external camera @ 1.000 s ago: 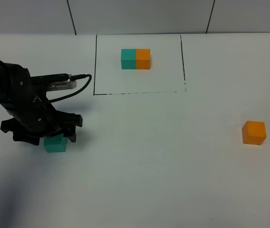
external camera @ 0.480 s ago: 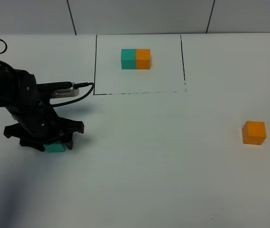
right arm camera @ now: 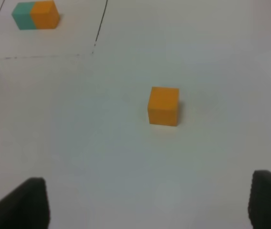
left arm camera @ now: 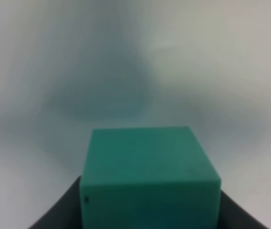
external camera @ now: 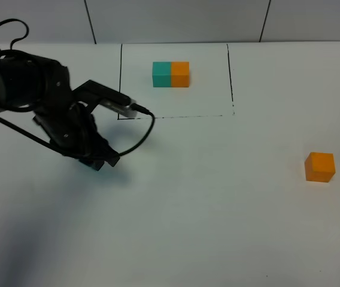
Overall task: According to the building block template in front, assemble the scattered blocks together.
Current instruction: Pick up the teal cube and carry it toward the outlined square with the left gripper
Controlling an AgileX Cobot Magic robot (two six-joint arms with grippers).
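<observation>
Nearest to me, my left claw [external camera: 98,160] is clenched on the teal cube [left arm camera: 150,176], its dark fingers [left arm camera: 61,212] pressing the two side faces. The cube is plain and matte with crisp square edges, and it seems to sit clear of the desk [external camera: 218,209], since a soft blurred shadow lies apart from it. My right claw [right arm camera: 150,205] hangs released, fingertips spread wide and gripping nothing. Beyond it the orange cube [right arm camera: 163,106] rests alone on the smooth white desk, equally matte and sharp-cornered. That makes two loose cubes, one of each colour. Farthest off sits the template bar [external camera: 170,74], one teal and one orange cube joined flush, inside a rectangle [external camera: 120,78] drawn in thin black line.
</observation>
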